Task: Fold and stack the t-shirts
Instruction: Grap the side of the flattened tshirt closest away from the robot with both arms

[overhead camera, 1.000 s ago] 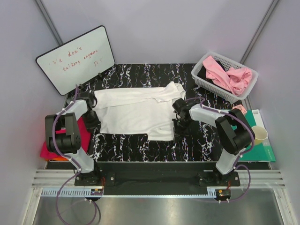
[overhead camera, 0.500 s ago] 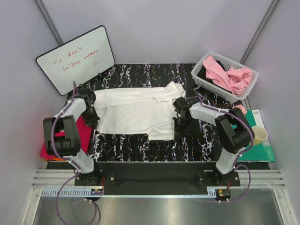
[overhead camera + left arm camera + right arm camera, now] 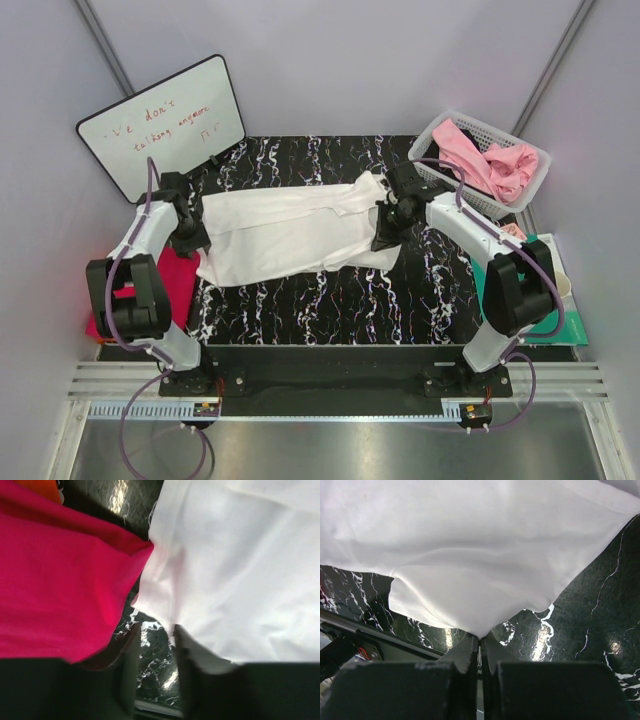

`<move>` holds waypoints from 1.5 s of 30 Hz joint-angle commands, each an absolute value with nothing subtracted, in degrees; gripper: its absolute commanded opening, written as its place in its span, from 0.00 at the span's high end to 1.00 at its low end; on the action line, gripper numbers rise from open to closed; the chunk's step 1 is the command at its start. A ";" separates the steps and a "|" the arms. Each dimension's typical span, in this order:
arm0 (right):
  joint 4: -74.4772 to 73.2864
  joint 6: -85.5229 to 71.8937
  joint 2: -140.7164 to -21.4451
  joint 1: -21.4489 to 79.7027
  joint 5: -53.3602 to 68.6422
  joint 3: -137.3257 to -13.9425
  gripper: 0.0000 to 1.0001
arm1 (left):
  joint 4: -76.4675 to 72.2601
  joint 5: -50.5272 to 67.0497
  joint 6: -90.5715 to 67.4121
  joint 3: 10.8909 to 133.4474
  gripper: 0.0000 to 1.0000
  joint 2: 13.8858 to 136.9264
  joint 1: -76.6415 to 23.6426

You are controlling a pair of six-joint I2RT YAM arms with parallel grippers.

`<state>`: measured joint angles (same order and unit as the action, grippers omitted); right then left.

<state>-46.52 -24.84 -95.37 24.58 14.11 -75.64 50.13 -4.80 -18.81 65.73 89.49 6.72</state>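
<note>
The white t-shirt [image 3: 290, 230] is pinched by the right gripper [image 3: 480, 645]; the left gripper [image 3: 155, 640] is spread. The basket [image 3: 455, 192] is filled with pink t-shirts [image 3: 490, 165].

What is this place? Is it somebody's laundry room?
Probably not a home. It looks like a robot test booth: plain grey walls, two robot arms fixed to a marbled table, and a whiteboard with handwriting beside a white t-shirt.

The right arm reaches forward over the worktop, and the right gripper [image 3: 480, 641] has its fingers pressed together on an edge of the white t-shirt [image 3: 290, 230]. The left arm is sharply bent; the left gripper [image 3: 155, 647] fingers stand slightly apart, grip unclear
</note>
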 commanded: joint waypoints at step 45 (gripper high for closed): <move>-48.34 -22.24 -98.71 22.68 15.47 -75.41 1.00 | 47.10 -3.43 -18.90 62.14 1.00 97.22 7.03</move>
<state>-47.94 -22.87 -100.27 23.09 14.63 -75.70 48.36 -4.49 -19.77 62.57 101.32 6.72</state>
